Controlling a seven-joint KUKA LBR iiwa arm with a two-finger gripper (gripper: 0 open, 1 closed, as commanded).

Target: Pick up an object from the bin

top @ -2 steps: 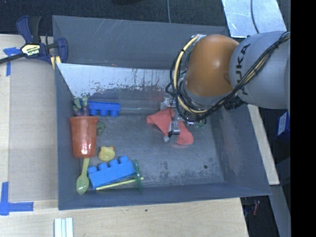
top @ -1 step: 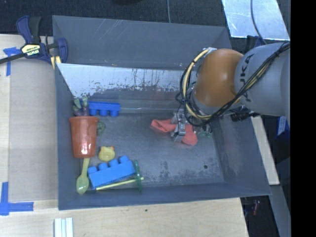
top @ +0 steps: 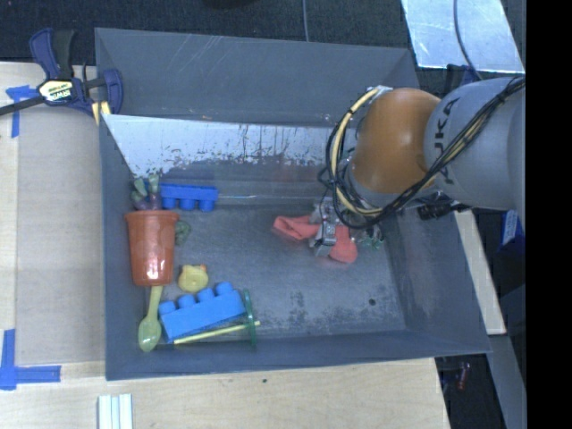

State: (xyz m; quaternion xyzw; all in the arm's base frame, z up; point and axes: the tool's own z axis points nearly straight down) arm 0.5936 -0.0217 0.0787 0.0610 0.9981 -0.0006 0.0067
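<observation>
The claw point(top: 326, 233) sits seemingly on a scrap point(top: 290, 228); heap point(top: 192, 304) lies left.

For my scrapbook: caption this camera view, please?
Robot's tool at a pink thing in the grey bin; toys heaped left.

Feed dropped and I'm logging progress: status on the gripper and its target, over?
Gripper low over the crumpled red piece, mid-bin. Grip unconfirmed. Nothing crowding it; orange plastic cup and blue toy bricks lie far left.

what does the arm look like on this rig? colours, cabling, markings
Silver-grey arm with dark lettering on its side. Glossy orange dome cover at the wrist, yellow and black cables looped round it. Small metal gripper under the cover.
</observation>
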